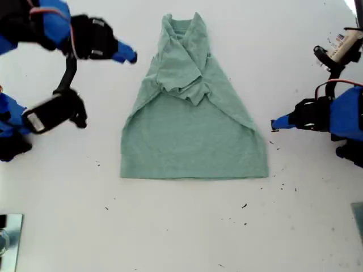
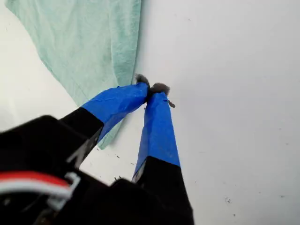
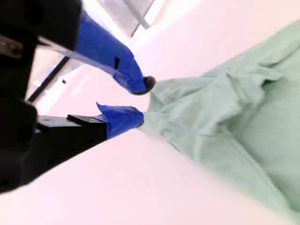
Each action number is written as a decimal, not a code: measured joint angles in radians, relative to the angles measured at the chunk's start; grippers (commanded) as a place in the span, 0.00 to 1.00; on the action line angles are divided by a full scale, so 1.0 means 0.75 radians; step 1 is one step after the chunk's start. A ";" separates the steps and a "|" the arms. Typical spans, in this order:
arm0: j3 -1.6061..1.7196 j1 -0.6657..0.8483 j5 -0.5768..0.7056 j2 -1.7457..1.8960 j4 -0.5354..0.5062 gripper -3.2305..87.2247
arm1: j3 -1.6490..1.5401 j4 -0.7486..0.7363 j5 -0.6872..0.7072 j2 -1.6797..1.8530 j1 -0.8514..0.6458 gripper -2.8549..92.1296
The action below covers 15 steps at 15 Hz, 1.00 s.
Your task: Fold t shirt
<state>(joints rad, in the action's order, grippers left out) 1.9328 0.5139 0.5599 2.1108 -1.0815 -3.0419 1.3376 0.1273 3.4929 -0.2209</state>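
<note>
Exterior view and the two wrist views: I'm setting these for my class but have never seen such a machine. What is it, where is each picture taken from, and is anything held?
These are two small robot arms with blue-taped pincers, called grippers. The exterior view looks down on a white table from a camera off the arms. Each wrist view comes from a camera riding on one gripper. A pale green t shirt lies flat, its sleeves folded inward. My first gripper, at the exterior view's right, is shut beside the shirt's edge. My second gripper, at the exterior view's left, is open near the collar end. Neither holds anything.
</note>
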 measured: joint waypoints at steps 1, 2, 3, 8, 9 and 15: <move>0.321 -0.094 -0.102 0.231 0.090 0.03 | 0.000 0.000 0.002 0.000 0.000 0.06; 0.624 -0.168 -0.196 0.438 0.147 0.03 | 0.000 0.000 0.008 0.000 0.000 0.06; 0.898 -0.215 -0.278 0.636 0.184 0.03 | 0.000 -0.004 0.018 0.000 0.000 0.06; 1.475 -0.313 -0.419 1.209 0.268 0.03 | 0.000 -0.029 0.106 0.000 0.000 0.06; 1.511 -0.321 -0.423 1.209 0.301 0.03 | 0.006 -0.031 0.135 0.000 0.000 0.06; 1.724 -0.321 -0.423 1.826 0.143 0.03 | 0.931 0.258 0.342 -0.855 0.004 0.03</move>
<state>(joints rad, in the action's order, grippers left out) 3.2260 0.2730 0.2424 3.4806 -0.9741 -2.3439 1.5309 0.3835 2.8517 -0.2178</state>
